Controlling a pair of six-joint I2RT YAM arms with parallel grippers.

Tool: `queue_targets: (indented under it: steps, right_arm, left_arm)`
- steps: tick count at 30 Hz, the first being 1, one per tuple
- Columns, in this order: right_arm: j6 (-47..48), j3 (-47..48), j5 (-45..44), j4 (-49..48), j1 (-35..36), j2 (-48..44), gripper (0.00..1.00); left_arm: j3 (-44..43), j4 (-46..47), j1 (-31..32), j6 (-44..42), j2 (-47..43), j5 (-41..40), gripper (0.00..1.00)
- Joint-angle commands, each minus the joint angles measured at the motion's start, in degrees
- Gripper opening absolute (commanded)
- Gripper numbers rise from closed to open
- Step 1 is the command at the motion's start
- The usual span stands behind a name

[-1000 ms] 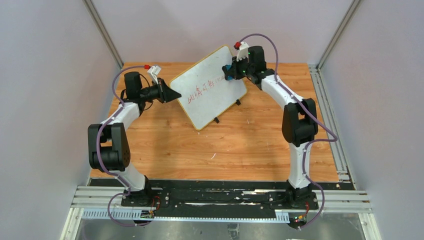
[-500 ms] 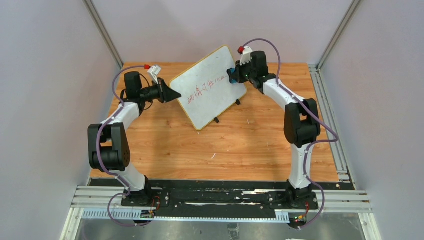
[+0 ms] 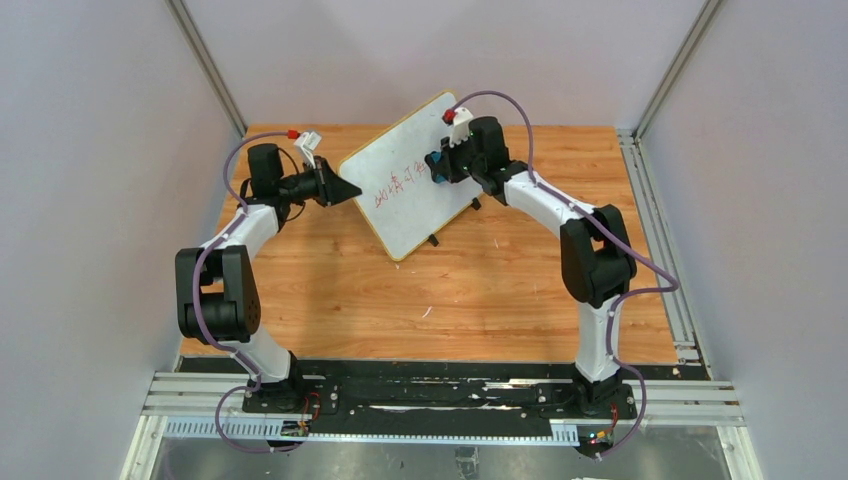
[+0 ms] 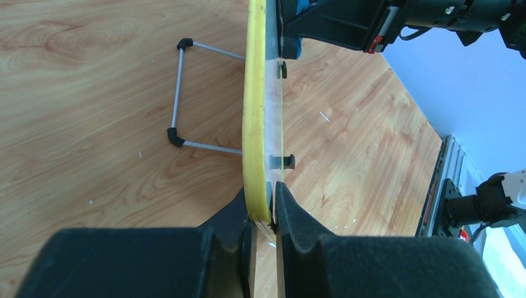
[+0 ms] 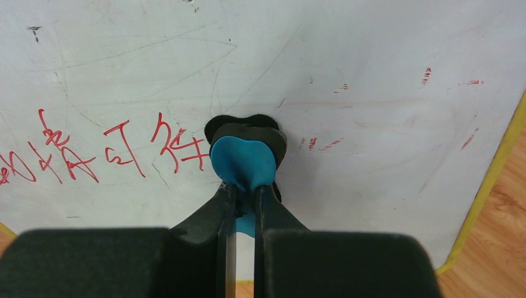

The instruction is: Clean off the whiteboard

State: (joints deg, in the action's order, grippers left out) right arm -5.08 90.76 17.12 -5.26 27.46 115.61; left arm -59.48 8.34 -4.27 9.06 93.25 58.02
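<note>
While left gripper (image 4: 263,211) clamps board (image 3: 405,220) edge, we see right gripper (image 5: 243,192) pinching blue eraser (image 5: 242,162) against board beside red writing (image 5: 124,152).

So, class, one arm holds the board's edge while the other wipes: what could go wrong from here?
The left gripper pinches only one edge of the yellow-framed white whiteboard, so wiping pressure may twist it loose. The small blue eraser block, squeezed in the right gripper, looks deformed and might slip, leaving red handwriting.
</note>
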Motion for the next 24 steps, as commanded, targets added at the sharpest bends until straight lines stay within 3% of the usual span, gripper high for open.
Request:
queue_targets:
  steps: [1,14,24]
  right_arm:
    - [-0.1,2.1,2.3,0.8,1.0,2.4,0.01]
    - [0.7,8.4,2.4,4.7,-10.7,6.5,0.01]
    - [0.0,12.6,4.5,6.5,-12.0,8.1,0.01]
  left_arm:
    - [0.0,-2.3,0.5,-6.9,0.8,-2.0,0.0]
    - [-0.3,-2.4,0.5,-6.9,1.3,-1.9,0.0]
    - [-0.6,-3.1,0.6,-7.3,1.6,-2.0,0.0]
